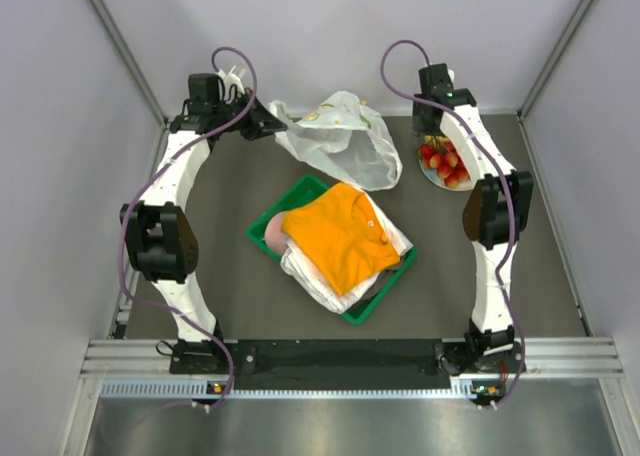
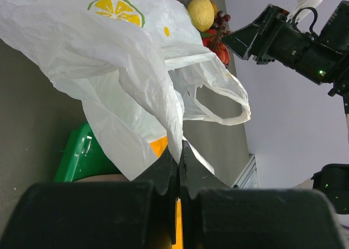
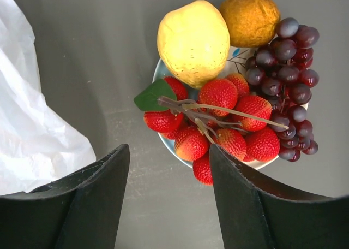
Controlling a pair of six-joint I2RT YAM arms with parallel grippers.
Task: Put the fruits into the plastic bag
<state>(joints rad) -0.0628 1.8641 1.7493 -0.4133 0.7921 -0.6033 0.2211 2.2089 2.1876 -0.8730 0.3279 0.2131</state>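
Note:
The white plastic bag [image 1: 345, 136] with printed citrus slices lies at the back middle of the table. My left gripper [image 2: 179, 146] is shut on a fold of the bag [image 2: 125, 69] at its left edge; it shows in the top view [image 1: 272, 124]. The fruits sit on a pale plate [image 1: 433, 174] at the back right: red strawberry-like pieces [image 3: 229, 123], a yellow pear-like fruit [image 3: 193, 41], a small orange [image 3: 250, 18] and a purple grape bunch [image 3: 289, 79]. My right gripper [image 3: 170, 150] is open and empty, just short of the plate's near rim [image 3: 174, 150].
A green tray [image 1: 383, 296] in the middle holds folded orange [image 1: 338, 231] and white clothes and a pink rounded item [image 1: 274, 232]. Grey walls enclose the table on three sides. The bag's loop handle [image 2: 226, 104] hangs loose towards the right arm [image 2: 294, 41].

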